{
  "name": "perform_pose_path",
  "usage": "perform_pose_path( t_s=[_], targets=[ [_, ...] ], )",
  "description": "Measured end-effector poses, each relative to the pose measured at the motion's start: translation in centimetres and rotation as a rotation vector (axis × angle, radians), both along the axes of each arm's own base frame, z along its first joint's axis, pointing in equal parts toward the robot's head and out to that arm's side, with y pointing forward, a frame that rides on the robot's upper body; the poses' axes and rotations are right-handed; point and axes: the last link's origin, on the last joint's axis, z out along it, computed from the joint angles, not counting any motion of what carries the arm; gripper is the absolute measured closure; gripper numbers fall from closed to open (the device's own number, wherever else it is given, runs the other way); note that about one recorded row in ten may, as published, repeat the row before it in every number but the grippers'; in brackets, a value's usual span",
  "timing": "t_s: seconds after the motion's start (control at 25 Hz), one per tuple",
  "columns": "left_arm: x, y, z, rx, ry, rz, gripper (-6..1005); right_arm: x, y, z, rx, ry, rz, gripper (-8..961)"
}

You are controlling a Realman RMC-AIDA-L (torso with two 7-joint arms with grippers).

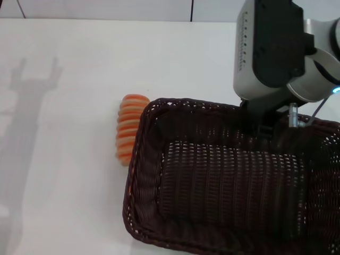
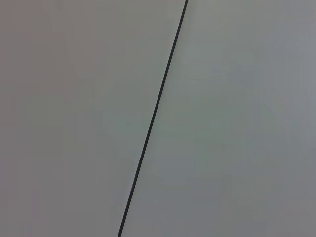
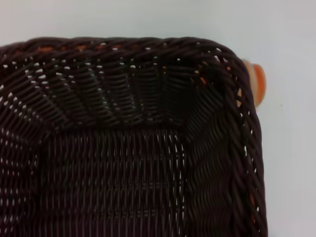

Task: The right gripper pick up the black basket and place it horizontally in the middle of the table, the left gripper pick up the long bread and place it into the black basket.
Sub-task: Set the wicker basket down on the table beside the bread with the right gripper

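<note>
The right tool hung over the far rim of the black basket, toward the right side of the tabletop, with its bulky silver and black housing rising above it. Its fingertips dropped down at the braided rim, but the dark weave behind them hid whether they were pinched on the rim or spread, so I cannot tell its state. Judging by that position, the far long wall was the chosen hold, since the rim there is stiff enough to carry or drag the basket.

The basket lay with its long side running left to right, its right end cut off by the view and its near side close to the near edge of the tabletop. It seemed to sit right of the middle, so the placing step looked unfinished or only just finishing.

The long bread lay striped side up on the tabletop, just beside the basket's left wall and apparently touching it near the far left corner; the right wrist view showed a sliver of the bread peeking past that corner. That closeness could make the later pick awkward.

The left tool was not visible; its wrist camera showed only a pale surface crossed by 1 dark line, and a claw-shaped shadow lay near the left edge of the tabletop.
</note>
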Motion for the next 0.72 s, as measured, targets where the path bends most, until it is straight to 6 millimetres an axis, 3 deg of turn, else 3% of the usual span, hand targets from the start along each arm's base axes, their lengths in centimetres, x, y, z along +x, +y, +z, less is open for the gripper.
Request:
perform_pose_path(
  t_s=[0.36, 0.56, 0.72],
  targets=[
    [-0.1, -0.3, 0.0, 0.01, -0.011, 0.0, 152, -1.0, 0.8, -0.6, 0.049, -0.046, 0.079, 747],
    [-0.1, -0.6, 0.0, 0.024, -0.03, -0.005, 152, -1.2, 0.8, -1.1, 0.054, -0.087, 0.11, 602],
    [-0.1, -0.7, 0.1, 0.032, -0.033, -0.009, 152, -2.1, 1.6, 0.0, 0.185, -0.049, 0.177, 601]
  ],
)
